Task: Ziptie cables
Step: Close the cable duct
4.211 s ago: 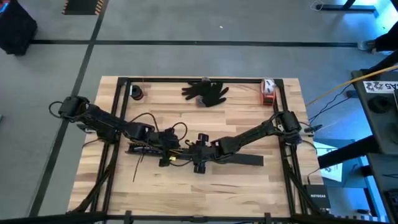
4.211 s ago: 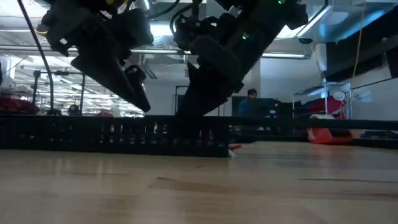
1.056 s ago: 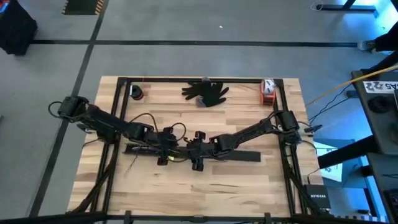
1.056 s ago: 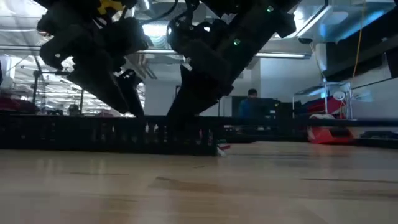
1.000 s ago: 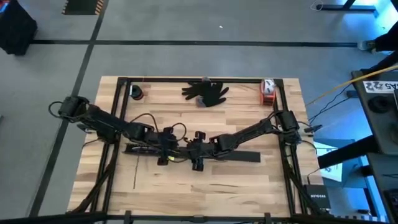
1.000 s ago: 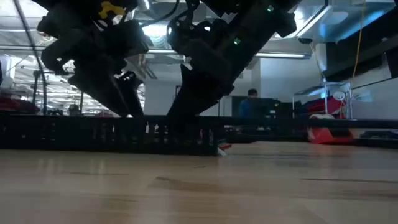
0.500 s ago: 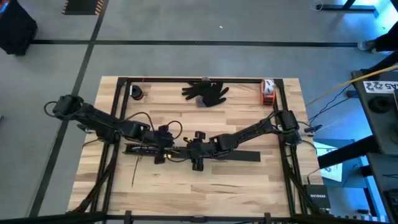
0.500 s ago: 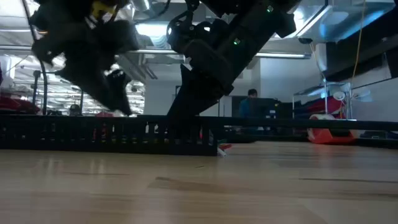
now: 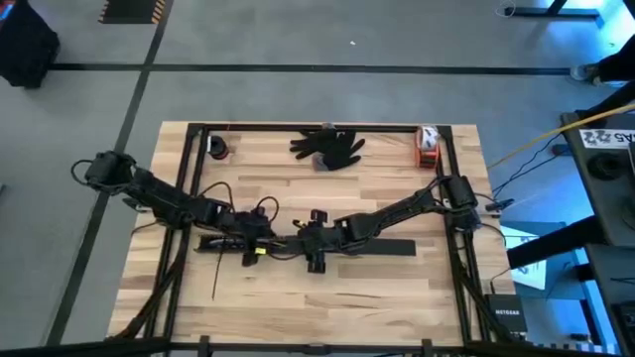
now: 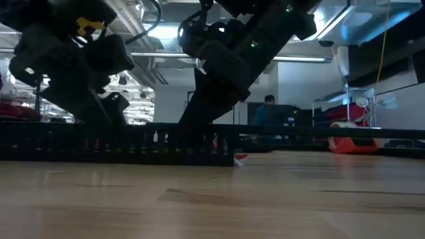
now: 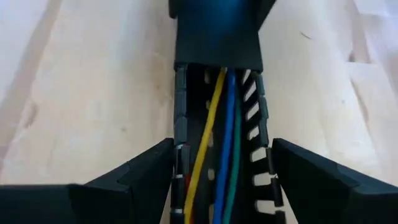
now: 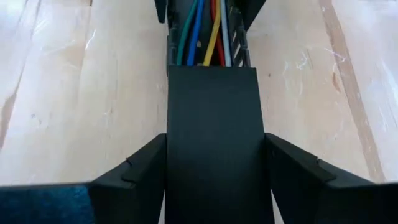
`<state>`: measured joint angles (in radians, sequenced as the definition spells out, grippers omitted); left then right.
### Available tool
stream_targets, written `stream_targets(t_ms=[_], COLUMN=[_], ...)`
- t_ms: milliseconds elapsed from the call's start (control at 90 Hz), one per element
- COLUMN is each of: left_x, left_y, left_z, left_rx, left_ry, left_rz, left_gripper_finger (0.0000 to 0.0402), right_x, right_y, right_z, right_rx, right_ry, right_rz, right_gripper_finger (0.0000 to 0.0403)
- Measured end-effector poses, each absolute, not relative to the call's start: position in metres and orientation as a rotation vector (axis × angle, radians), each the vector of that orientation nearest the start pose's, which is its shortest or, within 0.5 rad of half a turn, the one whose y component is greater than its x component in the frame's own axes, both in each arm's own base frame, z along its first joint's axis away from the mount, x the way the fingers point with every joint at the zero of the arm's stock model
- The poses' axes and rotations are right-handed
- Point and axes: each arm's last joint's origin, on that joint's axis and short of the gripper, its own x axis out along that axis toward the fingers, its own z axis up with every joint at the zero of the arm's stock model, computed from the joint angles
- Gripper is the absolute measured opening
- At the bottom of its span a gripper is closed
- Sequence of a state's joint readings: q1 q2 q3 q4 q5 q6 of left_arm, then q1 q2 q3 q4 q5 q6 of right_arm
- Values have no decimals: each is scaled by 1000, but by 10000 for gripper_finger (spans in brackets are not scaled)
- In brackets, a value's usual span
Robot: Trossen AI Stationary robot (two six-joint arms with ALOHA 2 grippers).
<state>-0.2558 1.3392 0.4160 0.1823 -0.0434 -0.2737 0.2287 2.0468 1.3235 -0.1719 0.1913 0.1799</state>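
Cables (image 11: 227, 143) lie side by side in the long black bar (image 9: 392, 248), which rests flat across the middle of the table (image 9: 298, 317). I can see yellow, blue and green ones from the left wrist, and red and a pale one too from the right wrist.

Both arms are down low at the bar, close to each other. The left gripper (image 11: 222, 149) sits over the open part of the bar with one finger on each side. They press on both sides of the bar, so I think it grips the bar. The right gripper (image 12: 214, 140) is just beside it, over the part with a smooth black top. Its fingers (image 12: 140, 168) press on both sides of the bar, so it looks clamped on the bar and holds it steady.

I see no tie around the cables yet. I think this is the getting-ready step: the cables are tucked in a neat bunch and the bar is held firm.

A thin strip (image 9: 214, 276) runs down from the left arm at the bar. It could be a tie, but it is too thin to be sure. Next, I think the left gripper must pick up a strip like that. It is flat and skinny, so the pinch must be careful. The strip must then go under and around all the cables. The right gripper should hold tight so nothing slides.
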Motion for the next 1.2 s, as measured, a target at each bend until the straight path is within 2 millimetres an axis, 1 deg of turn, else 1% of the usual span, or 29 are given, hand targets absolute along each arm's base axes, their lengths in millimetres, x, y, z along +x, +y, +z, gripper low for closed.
stream_targets(t_ms=[111, 278, 467, 589, 689, 956, 1200], left_x=[222, 230, 237, 238, 240, 241, 244], left_y=[-57, -60, -61, -62, -65, -66, -69], left_z=[133, 118, 110, 105, 104, 104, 107], left_rx=[-131, -118, -136, -137, -134, -166, -191], left_ry=[746, 747, 713, 717, 703, 698, 680], left_rz=[-92, -90, -84, -87, -105, -127, -181], left_gripper_finger=[263, 260, 233, 212, 207, 221, 266], right_x=[415, 417, 417, 418, 419, 416, 416], right_y=[91, 91, 92, 94, 95, 95, 94], right_z=[146, 146, 146, 147, 148, 147, 148], right_rx=[-18, -9, -6, 4, 15, 49, 60], right_ry=[870, 841, 843, 830, 810, 864, 875], right_rz=[-44, -42, -35, 0, 25, 25, 48], right_gripper_finger=[225, 225, 225, 225, 225, 225, 225])
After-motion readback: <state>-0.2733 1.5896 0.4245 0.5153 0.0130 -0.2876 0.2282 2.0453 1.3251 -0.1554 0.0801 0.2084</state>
